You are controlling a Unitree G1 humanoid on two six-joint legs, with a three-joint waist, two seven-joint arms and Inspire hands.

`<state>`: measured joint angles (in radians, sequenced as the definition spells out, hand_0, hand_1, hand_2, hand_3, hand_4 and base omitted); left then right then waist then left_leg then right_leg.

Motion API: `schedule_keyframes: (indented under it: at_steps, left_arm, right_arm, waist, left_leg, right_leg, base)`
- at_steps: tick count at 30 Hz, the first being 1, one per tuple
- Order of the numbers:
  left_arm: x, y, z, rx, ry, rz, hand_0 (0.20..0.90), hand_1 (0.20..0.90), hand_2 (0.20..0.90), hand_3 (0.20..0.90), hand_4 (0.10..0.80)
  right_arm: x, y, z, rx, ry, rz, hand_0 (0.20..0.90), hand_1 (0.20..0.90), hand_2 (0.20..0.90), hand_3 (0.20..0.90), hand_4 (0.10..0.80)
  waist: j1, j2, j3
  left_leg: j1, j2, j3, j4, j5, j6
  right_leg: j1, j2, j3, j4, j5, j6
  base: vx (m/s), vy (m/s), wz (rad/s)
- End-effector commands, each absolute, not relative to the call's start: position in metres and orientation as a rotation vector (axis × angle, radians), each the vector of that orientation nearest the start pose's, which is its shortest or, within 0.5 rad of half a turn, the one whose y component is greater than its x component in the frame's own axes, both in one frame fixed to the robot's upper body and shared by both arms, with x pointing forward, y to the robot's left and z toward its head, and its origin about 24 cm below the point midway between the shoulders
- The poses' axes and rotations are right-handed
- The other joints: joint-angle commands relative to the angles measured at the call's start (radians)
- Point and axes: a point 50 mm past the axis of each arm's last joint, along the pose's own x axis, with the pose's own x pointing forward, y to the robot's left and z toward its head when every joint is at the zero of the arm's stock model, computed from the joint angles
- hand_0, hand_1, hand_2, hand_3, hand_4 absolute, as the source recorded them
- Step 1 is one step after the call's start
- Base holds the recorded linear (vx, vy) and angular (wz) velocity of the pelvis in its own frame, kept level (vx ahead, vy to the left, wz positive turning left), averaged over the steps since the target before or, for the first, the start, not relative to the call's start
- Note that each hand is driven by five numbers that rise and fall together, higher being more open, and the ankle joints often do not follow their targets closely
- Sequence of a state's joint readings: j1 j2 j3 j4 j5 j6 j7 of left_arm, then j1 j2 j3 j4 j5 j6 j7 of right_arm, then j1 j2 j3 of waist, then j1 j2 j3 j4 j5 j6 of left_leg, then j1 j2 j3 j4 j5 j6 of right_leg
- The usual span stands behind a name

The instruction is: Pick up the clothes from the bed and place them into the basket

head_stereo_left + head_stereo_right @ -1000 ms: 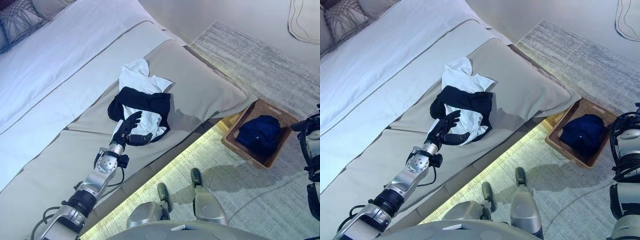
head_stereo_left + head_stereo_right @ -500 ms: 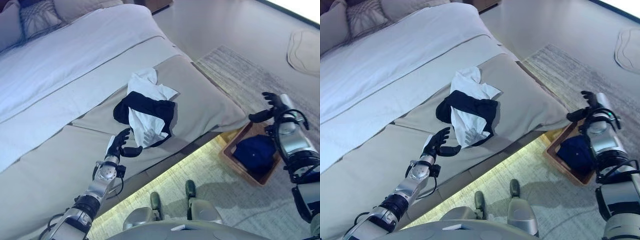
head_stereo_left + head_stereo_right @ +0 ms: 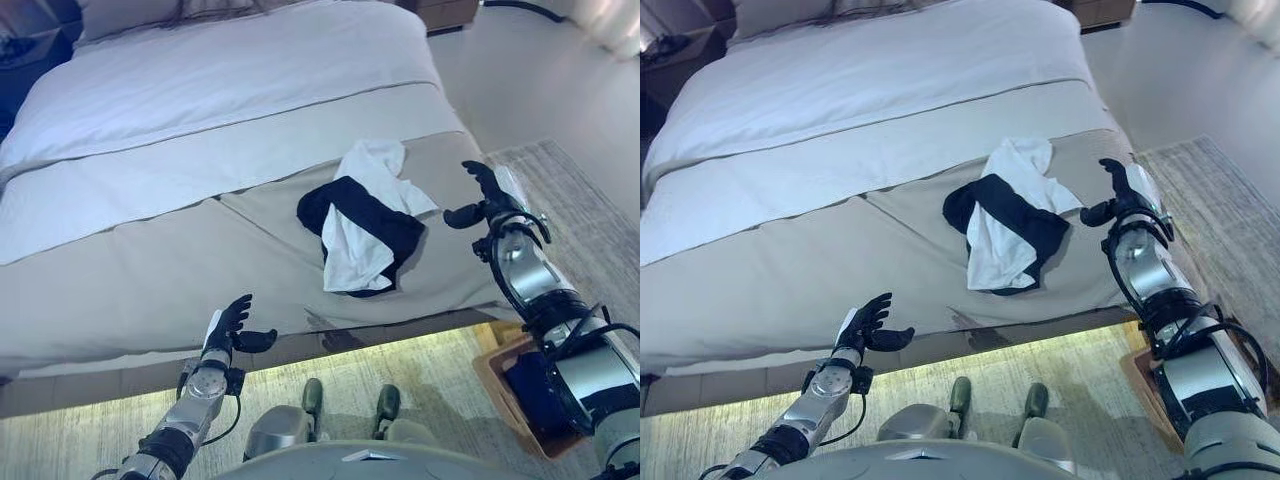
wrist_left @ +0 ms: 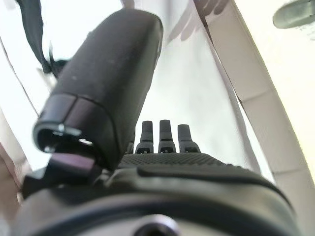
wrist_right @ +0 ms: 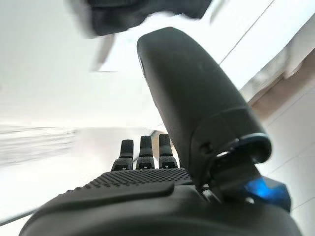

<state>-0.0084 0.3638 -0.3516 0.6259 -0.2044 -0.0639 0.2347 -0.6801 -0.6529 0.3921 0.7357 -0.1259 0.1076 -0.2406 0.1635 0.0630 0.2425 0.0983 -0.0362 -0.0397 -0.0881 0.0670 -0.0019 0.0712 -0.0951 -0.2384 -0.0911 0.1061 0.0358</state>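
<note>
Bedroom, likely home: made bed with white sheet, pillows, rug on floor.

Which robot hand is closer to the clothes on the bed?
The right robot hand: it is open, raised beside the black and white clothes at the bed's foot end. The left robot hand, also open, is off the mattress edge, far from them.

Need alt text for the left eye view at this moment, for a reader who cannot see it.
A black and white pile of clothes lies near the foot of a bed, touched by neither hand. The right hand hovers open just to the pile's right; the left hand is open at the bed's near edge, away from the pile. A basket on the floor shows partly behind the right arm.
</note>
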Motion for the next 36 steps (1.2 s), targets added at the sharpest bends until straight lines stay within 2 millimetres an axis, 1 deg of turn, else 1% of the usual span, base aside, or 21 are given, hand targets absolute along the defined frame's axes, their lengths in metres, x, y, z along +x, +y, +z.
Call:
schedule_keyframes:
  at_steps: [1, 2, 4, 5, 6, 7, 8, 10, 12, 14, 16, 18, 20, 21, 22, 23, 27, 30, 33, 36]
  left_arm:
    - [0.226, 0.223, -0.047, 0.431, 0.379, 0.022, 0.9, 0.9, 0.9, 0.9, 0.8]
    - [0.229, 0.226, -0.043, 0.435, 0.365, 0.014, 0.9, 0.9, 0.9, 0.9, 0.8]
    - [0.239, 0.227, -0.032, 0.418, 0.314, 0.002, 0.9, 0.9, 0.9, 0.9, 0.8]
    - [0.244, 0.226, -0.026, 0.412, 0.288, -0.002, 0.9, 0.9, 0.9, 0.9, 0.8]
    - [0.249, 0.225, -0.02, 0.404, 0.26, -0.001, 0.9, 0.9, 0.9, 0.9, 0.8]
    - [0.261, 0.219, -0.009, 0.379, 0.201, 0.005, 0.9, 0.9, 0.9, 0.9, 0.8]
    - [0.266, 0.215, -0.004, 0.366, 0.183, 0.008, 0.9, 0.9, 0.9, 0.9, 0.8]
    - [0.272, 0.208, 0.0, 0.356, 0.16, 0.004, 0.9, 0.9, 0.9, 0.9, 0.8]
    - [0.27, 0.205, 0.001, 0.357, 0.153, -0.007, 0.9, 0.9, 0.9, 0.9, 0.8]
    - [0.267, 0.206, -0.001, 0.359, 0.153, -0.019, 0.9, 0.9, 0.9, 0.9, 0.8]
    - [0.265, 0.207, -0.002, 0.368, 0.154, -0.029, 0.9, 0.9, 0.9, 0.9, 0.8]
    - [0.263, 0.208, -0.004, 0.377, 0.158, -0.032, 0.9, 0.9, 0.9, 0.9, 0.8]
    - [0.262, 0.209, -0.003, 0.383, 0.158, -0.032, 0.9, 0.9, 0.9, 0.9, 0.8]
    - [0.262, 0.21, -0.003, 0.385, 0.158, -0.033, 0.9, 0.9, 0.9, 0.9, 0.8]
    - [0.262, 0.21, -0.003, 0.388, 0.156, -0.034, 0.9, 0.9, 0.9, 0.9, 0.8]
    - [0.263, 0.21, -0.001, 0.392, 0.148, -0.034, 0.9, 0.9, 0.9, 0.9, 0.8]
    - [0.268, 0.21, 0.005, 0.392, 0.13, -0.032, 0.9, 0.9, 0.9, 0.9, 0.8]
    - [0.268, 0.209, 0.006, 0.393, 0.13, -0.038, 0.9, 0.9, 0.9, 0.9, 0.8]
    - [0.268, 0.209, 0.007, 0.397, 0.129, -0.048, 0.9, 0.9, 0.9, 0.9, 0.8]
    - [0.269, 0.208, 0.009, 0.397, 0.123, -0.053, 0.9, 0.9, 0.9, 0.9, 0.8]
  right_arm:
    - [0.38, -0.263, 0.155, -1.007, -0.046, -0.301, 0.9, 0.9, 0.9, 0.9, 0.8]
    - [0.38, -0.266, 0.154, -0.987, -0.023, -0.315, 0.9, 0.9, 0.9, 0.9, 0.8]
    - [0.381, -0.268, 0.158, -0.988, -0.034, -0.345, 0.9, 0.9, 0.9, 0.9, 0.8]
    - [0.382, -0.268, 0.163, -0.991, -0.049, -0.36, 0.9, 0.9, 0.9, 0.9, 0.8]
    - [0.384, -0.267, 0.17, -0.996, -0.069, -0.373, 0.9, 0.9, 0.9, 0.9, 0.8]
    - [0.389, -0.265, 0.192, -0.992, -0.11, -0.392, 0.9, 0.9, 0.9, 0.9, 0.8]
    - [0.391, -0.264, 0.2, -0.999, -0.121, -0.394, 0.9, 0.9, 0.9, 0.9, 0.8]
    - [0.393, -0.264, 0.205, -1.0, -0.115, -0.379, 0.9, 0.9, 0.9, 0.9, 0.8]
    - [0.393, -0.263, 0.206, -1.003, -0.122, -0.346, 0.9, 0.9, 0.9, 0.9, 0.8]
    - [0.392, -0.257, 0.206, -1.055, -0.133, -0.292, 0.9, 0.9, 0.9, 0.9, 0.8]
    - [0.393, -0.246, 0.203, -1.132, -0.15, -0.195, 0.9, 0.9, 0.9, 0.9, 0.8]
    - [0.393, -0.234, 0.196, -1.198, -0.156, -0.118, 0.9, 0.9, 0.9, 0.9, 0.8]
    - [0.391, -0.227, 0.187, -1.301, -0.17, -0.074, 0.9, 0.9, 0.9, 0.9, 0.8]
    - [0.391, -0.226, 0.186, -1.311, -0.174, -0.071, 0.9, 0.9, 0.9, 0.9, 0.8]
    - [0.392, -0.222, 0.185, -1.384, -0.189, -0.056, 0.9, 0.9, 0.9, 0.9, 0.8]
    - [0.393, -0.217, 0.186, -1.489, -0.218, -0.044, 0.9, 0.9, 0.9, 0.9, 0.8]
    - [0.397, -0.209, 0.194, -1.658, -0.267, -0.049, 0.9, 0.9, 0.9, 0.9, 0.8]
    - [0.399, -0.206, 0.2, -1.73, -0.296, -0.057, 0.9, 0.9, 0.9, 0.9, 0.8]
    - [0.402, -0.197, 0.206, -1.831, -0.315, -0.03, 0.9, 0.9, 0.9, 0.9, 0.8]
    - [0.403, -0.193, 0.206, -1.876, -0.317, -0.023, 0.9, 0.9, 0.9, 0.9, 0.8]
  waist:
    - [0.021, -0.064, -0.065]
    - [0.025, -0.067, -0.044]
    - [0.021, -0.061, 0.0]
    - [0.024, -0.058, 0.019]
    - [0.028, -0.054, 0.039]
    - [0.041, -0.047, 0.087]
    - [0.046, -0.043, 0.104]
    - [0.056, -0.039, 0.127]
    - [0.063, -0.038, 0.141]
    - [0.069, -0.037, 0.15]
    - [0.074, -0.034, 0.156]
    - [0.076, -0.034, 0.156]
    - [0.081, -0.037, 0.153]
    - [0.082, -0.037, 0.153]
    - [0.086, -0.038, 0.152]
    - [0.095, -0.037, 0.152]
    - [0.114, -0.033, 0.165]
    - [0.126, -0.03, 0.177]
    - [0.144, -0.023, 0.197]
    - [0.153, -0.018, 0.211]
  left_leg:
    - [-0.055, -0.008, -0.014, 0.111, -0.095, 0.022]
    - [-0.07, -0.016, -0.045, 0.143, -0.099, 0.024]
    - [-0.103, -0.021, -0.076, 0.19, -0.117, 0.024]
    - [-0.123, -0.024, -0.079, 0.208, -0.12, 0.025]
    - [-0.148, -0.027, -0.081, 0.227, -0.122, 0.024]
    - [-0.214, -0.036, -0.082, 0.257, -0.112, 0.018]
    - [-0.236, -0.037, -0.083, 0.259, -0.103, 0.013]
    - [-0.254, -0.035, -0.096, 0.244, -0.085, 0.004]
    - [-0.252, -0.036, -0.117, 0.223, -0.075, 0.001]
    - [-0.253, -0.038, -0.13, 0.207, -0.068, -0.001]
    - [-0.254, -0.038, -0.138, 0.188, -0.057, -0.003]
    - [-0.244, -0.037, -0.142, 0.169, -0.051, -0.003]
    - [-0.232, -0.037, -0.149, 0.156, -0.051, -0.001]
    - [-0.231, -0.037, -0.15, 0.153, -0.05, -0.001]
    - [-0.23, -0.038, -0.152, 0.148, -0.047, 0.0]
    - [-0.232, -0.04, -0.154, 0.142, -0.044, 0.002]
    - [-0.257, -0.046, -0.161, 0.154, -0.041, 0.002]
    - [-0.271, -0.053, -0.172, 0.167, -0.042, 0.002]
    - [-0.293, -0.064, -0.187, 0.184, -0.041, 0.004]
    - [-0.301, -0.069, -0.191, 0.194, -0.044, 0.007]
  right_leg:
    - [-0.029, -0.039, 0.029, 0.243, -0.144, 0.039]
    - [-0.054, -0.037, 0.053, 0.257, -0.134, 0.041]
    - [-0.103, -0.043, 0.101, 0.258, -0.111, 0.048]
    - [-0.11, -0.042, 0.107, 0.26, -0.117, 0.042]
    - [-0.117, -0.04, 0.109, 0.258, -0.12, 0.036]
    - [-0.143, -0.038, 0.089, 0.251, -0.118, 0.026]
    - [-0.156, -0.038, 0.077, 0.251, -0.116, 0.024]
    - [-0.166, -0.034, 0.054, 0.238, -0.112, 0.019]
    - [-0.163, -0.029, 0.038, 0.226, -0.114, 0.012]
    - [-0.164, -0.026, 0.024, 0.219, -0.117, 0.008]
    - [-0.169, -0.026, 0.011, 0.218, -0.117, 0.008]
    - [-0.163, -0.026, 0.0, 0.213, -0.118, 0.008]
    - [-0.152, -0.024, -0.002, 0.205, -0.119, 0.01]
    - [-0.151, -0.024, -0.003, 0.203, -0.119, 0.011]
    - [-0.15, -0.024, -0.006, 0.201, -0.118, 0.012]
    - [-0.15, -0.023, -0.012, 0.199, -0.119, 0.013]
    - [-0.167, -0.026, -0.029, 0.21, -0.126, 0.014]
    - [-0.172, -0.029, -0.042, 0.219, -0.132, 0.011]
    - [-0.185, -0.033, -0.056, 0.235, -0.138, 0.01]
    - [-0.194, -0.036, -0.062, 0.251, -0.146, 0.009]
  base:
    - [0.095, -0.036, 0.3]
    - [0.057, -0.078, 0.52]
    - [-0.035, -0.092, 0.71]
    - [-0.108, -0.068, 0.73]
    - [-0.332, -0.094, 0.73]
    - [-0.372, -0.103, 0.59]
    - [-0.39, -0.101, 0.4]
    - [-0.126, -0.074, 0.24]
    - [-0.019, -0.072, 0.29]
    - [-0.016, -0.04, 0.23]
    - [-0.021, -0.018, 0.15]
    - [0.039, -0.012, 0.11]
    - [0.045, -0.016, 0.1]
    - [0.027, -0.018, 0.07]
    - [0.019, -0.023, 0.08]
    - [0.012, -0.027, 0.09]
    - [-0.026, -0.014, 0.15]
    - [-0.015, -0.014, 0.07]
    - [-0.007, -0.013, 0.15]
    - [-0.003, -0.001, 0.03]
